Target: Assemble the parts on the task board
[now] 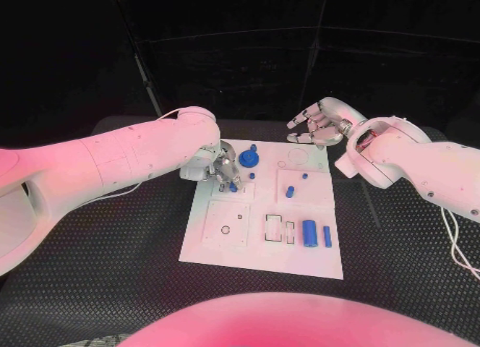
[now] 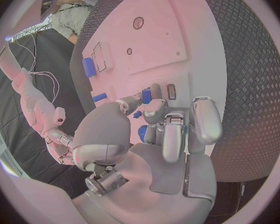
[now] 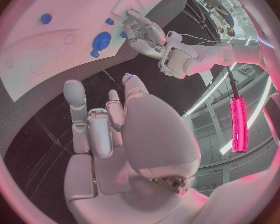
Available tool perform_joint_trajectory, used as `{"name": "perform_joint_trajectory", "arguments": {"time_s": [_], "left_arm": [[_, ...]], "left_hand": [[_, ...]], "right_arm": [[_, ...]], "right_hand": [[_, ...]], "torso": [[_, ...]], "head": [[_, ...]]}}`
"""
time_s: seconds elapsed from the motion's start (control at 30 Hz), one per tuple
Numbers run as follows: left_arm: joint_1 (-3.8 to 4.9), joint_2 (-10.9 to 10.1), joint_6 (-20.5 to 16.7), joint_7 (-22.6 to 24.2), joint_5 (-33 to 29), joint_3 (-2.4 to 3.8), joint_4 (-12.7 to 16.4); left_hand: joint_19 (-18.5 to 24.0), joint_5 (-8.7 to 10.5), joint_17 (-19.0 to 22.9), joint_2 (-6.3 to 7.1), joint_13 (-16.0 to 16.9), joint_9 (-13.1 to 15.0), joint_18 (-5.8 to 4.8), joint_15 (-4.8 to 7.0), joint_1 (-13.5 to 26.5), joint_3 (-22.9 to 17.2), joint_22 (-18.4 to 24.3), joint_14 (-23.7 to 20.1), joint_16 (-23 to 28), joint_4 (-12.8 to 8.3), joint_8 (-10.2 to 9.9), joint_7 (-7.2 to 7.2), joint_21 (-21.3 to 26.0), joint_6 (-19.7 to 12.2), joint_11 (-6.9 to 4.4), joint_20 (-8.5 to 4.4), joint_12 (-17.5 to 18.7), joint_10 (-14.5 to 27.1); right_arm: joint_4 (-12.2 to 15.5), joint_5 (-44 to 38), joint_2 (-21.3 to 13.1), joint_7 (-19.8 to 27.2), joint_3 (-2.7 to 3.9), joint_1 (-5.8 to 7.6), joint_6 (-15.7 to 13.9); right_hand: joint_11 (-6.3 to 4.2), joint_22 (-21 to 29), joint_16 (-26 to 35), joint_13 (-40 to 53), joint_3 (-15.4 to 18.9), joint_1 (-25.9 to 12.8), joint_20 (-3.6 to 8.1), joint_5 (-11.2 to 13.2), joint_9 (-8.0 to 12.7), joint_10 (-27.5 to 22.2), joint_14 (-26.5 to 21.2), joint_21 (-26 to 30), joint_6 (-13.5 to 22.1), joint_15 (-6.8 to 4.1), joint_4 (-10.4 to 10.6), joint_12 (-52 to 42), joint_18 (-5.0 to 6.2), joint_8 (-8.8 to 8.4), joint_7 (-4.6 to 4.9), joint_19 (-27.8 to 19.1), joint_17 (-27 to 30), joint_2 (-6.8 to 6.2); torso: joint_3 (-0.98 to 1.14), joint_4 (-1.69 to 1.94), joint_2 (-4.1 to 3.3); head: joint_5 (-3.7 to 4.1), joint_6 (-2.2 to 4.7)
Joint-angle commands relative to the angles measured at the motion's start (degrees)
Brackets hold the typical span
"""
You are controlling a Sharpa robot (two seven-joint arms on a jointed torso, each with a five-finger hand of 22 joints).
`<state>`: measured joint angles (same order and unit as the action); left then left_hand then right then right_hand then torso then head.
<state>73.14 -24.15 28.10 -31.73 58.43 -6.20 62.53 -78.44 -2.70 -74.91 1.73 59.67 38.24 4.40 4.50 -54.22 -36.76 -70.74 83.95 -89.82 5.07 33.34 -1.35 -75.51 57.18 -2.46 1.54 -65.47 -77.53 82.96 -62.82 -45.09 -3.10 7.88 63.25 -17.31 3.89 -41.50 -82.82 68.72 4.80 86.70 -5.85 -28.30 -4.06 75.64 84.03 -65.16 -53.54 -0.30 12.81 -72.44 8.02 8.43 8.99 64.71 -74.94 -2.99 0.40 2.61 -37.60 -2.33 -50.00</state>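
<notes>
The left robot hand (image 1: 217, 168) pinches a small blue part (image 1: 233, 186) over the task board (image 1: 263, 211). The right robot hand (image 1: 316, 124) hovers beyond the board's far edge, fingers loosely spread, holding nothing. No writing is legible.

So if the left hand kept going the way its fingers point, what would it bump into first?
Probably the small blue part right at its fingertips, with the task board just beneath. The left hand reaches down over the board's far left area, though depth is hard to judge.

My left hand (image 1: 217, 168) at frame centre, fingers curled downward and pinched together, my right hand (image 1: 318, 124) raised upper right, fingers loosely curled, holding nothing
</notes>
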Motion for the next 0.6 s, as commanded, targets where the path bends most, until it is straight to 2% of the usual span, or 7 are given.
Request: {"name": "perform_joint_trajectory", "arguments": {"time_s": [0.03,0.6], "left_arm": [[-0.08,0.0,-0.1,-0.4,0.5,-0.06,-0.1],[-0.09,0.0,0.1,-0.4,0.5,-0.06,-0.3]], "left_hand": [[-0.4,0.01,-15.1,0.14,-0.1,-0.2,0.15,0.48,1.6,1.5,-0.1,6.0,-0.2,0.9,-0.1,-0.22,-0.2,0.4,0.29,-0.12,-0.1,0.2],[-0.7,0.00,-15.1,0.46,0.0,-0.3,0.06,0.56,2.7,4.7,-0.6,6.0,-0.2,1.9,-0.2,-0.06,-0.4,0.9,0.15,-0.19,-0.3,0.0]], "right_arm": [[0.1,0.0,0.0,0.3,0.04,0.11,0.2],[0.1,0.0,0.0,0.3,0.04,0.11,0.2]], "right_hand": [[-0.10,0.0,0.4,0.0,-0.1,0.7,0.21,-0.2,0.1,-0.5,2.9,0.2,-0.1,-0.26,-0.1,0.2,0.75,0.38,-0.07,-0.3,-0.8,0.00],[-0.09,0.2,0.4,-0.1,-0.1,0.6,0.21,-0.2,0.1,-0.5,2.9,0.3,-0.1,-0.25,0.0,0.2,0.78,0.36,-0.05,-0.4,-0.7,-0.06]], "torso": [[-0.02,0.03,0.03],[0.02,0.00,0.01]], "head": [[-0.06,0.00],[-0.17,0.00]]}}
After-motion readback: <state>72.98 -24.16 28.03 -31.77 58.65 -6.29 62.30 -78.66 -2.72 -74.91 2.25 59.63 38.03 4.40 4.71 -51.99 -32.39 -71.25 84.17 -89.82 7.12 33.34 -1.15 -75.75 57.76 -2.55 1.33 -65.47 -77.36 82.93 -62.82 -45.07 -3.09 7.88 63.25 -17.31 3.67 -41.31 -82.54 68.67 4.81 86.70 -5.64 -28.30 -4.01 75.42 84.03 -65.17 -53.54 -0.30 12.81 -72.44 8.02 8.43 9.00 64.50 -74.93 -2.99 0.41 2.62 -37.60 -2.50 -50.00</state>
